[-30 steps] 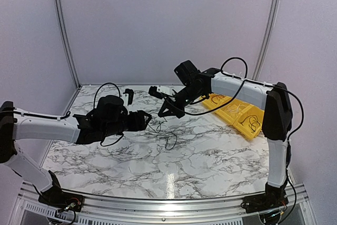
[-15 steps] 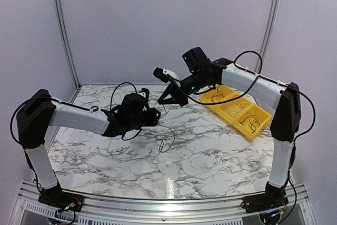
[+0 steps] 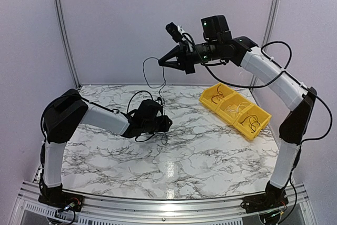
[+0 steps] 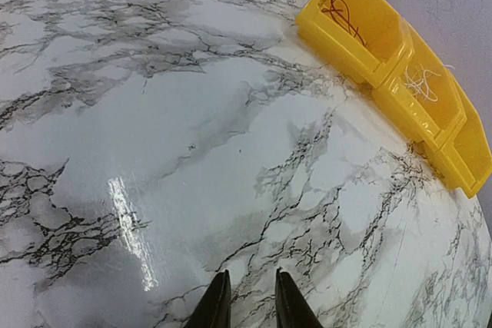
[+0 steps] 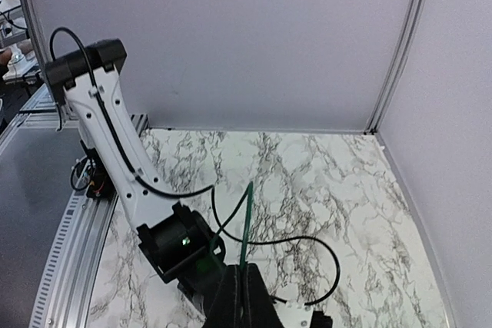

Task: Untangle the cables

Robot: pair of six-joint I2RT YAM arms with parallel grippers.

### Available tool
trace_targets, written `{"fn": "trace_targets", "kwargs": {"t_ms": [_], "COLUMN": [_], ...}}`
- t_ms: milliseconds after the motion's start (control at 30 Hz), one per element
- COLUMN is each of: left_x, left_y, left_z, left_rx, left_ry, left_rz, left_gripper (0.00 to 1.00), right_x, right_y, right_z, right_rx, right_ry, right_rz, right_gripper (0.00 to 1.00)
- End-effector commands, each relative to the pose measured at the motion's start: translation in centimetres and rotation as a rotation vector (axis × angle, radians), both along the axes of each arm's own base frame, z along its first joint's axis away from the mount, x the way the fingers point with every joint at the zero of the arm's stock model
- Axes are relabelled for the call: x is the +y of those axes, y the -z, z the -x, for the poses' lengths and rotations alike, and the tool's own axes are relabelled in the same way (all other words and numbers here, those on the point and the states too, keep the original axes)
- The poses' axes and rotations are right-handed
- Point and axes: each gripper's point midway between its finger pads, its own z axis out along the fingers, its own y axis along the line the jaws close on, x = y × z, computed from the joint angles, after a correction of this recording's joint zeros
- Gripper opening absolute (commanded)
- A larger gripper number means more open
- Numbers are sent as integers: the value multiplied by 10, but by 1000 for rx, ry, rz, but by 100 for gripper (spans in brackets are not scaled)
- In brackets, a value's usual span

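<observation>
While the left arm lies low across the marble worktop (image 3: 210, 156) from its left edge, we see the left gripper (image 3: 166, 124) near the middle. Its fingertips are narrowly apart, and nothing shows between them. From just beside it a thin dark green cable (image 5: 246, 224) climbs off the marble, bulges into a loop toward the left and ends at the right gripper (image 3: 161, 62). That gripper is raised high above the far edge, pinched closed on the strand. Toward the far right corner we find a yellow bin (image 3: 210, 103) set at a slant, with thin wires (image 4: 342, 7) lying in its compartments.
</observation>
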Motion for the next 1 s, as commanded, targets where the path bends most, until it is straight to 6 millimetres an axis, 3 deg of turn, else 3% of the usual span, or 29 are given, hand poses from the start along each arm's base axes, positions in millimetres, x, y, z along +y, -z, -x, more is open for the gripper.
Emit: {"fn": "trace_targets", "kwargs": {"t_ms": [0, 100, 200, 367, 433, 533, 667, 767, 967], "left_x": [-4, 10, 42, 106, 122, 115, 104, 94, 61], "left_y": [3, -6, -14, -24, -40, -82, -126, -145, -161], "left_z": [4, 12, 24, 51, 59, 69, 68, 63, 50], "left_rx": [17, 1, -3, -18, -62, -184, -321, -388, -425], "left_ry": [36, 36, -6, -104, -114, -17, 30, 66, 144], "left_rz": [19, 2, -23, -114, -124, -124, -161, -177, -153], "left_gripper": [22, 22, 24, 40, 43, 48, 56, 57, 54], "right_x": [-16, -19, -18, -12, -9, -4, 2, 5, 8], "right_y": [-78, -74, -49, -16, -3, 16, 36, 41, 42], "right_z": [6, -1, -11, -16, -21, -29, -33, -36, -36], "right_rx": [-122, -128, -81, -3, 30, 76, 135, 159, 164], "right_ry": [23, 42, 55, 40, 45, 57, 51, 52, 52], "right_rz": [-153, -143, -105, -66, -52, -29, -15, -16, -18], "right_gripper": [0, 0, 0, 0, 0, 0, 0, 0, 0]}}
